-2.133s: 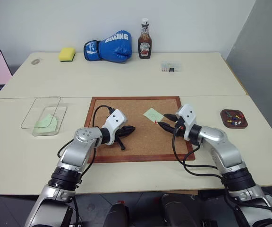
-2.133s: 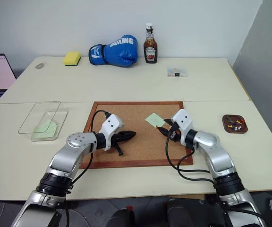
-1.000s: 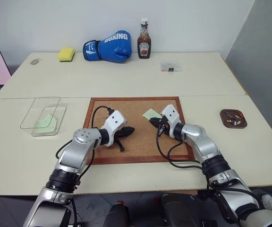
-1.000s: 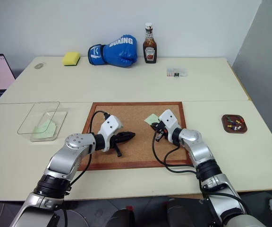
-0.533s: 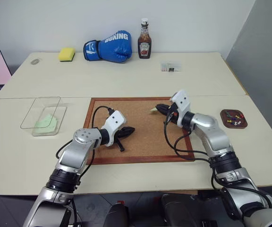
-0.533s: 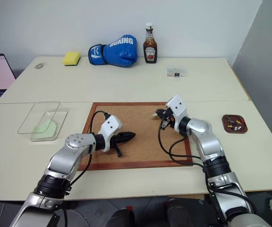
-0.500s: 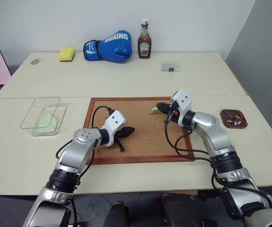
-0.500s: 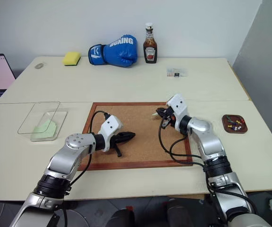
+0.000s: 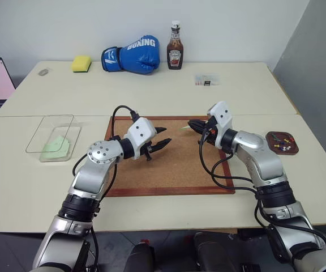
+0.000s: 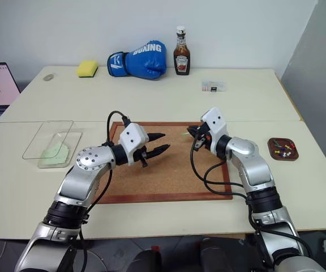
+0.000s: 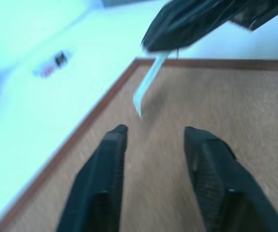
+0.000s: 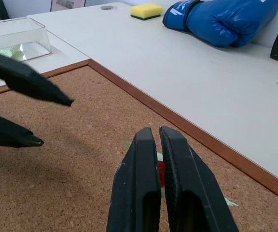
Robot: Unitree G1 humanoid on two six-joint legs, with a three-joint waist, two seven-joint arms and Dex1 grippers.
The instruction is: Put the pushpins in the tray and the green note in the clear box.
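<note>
Since the earlier frame, the left gripper (image 10: 162, 143) is raised with fingers now spread over the corkboard (image 9: 168, 170), while the green note (image 11: 148, 84) and a red pushpin (image 12: 161, 167) are held pinched in the clenched right gripper (image 9: 192, 125) near the corkboard's far edge.

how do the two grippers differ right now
The left gripper has its fingers spread open and holds nothing; the right gripper is shut on the green note, with a red pushpin between its fingers. The left gripper points toward the robot's right, the right gripper toward its left, so the tips face each other. Both hover above the corkboard.
</note>
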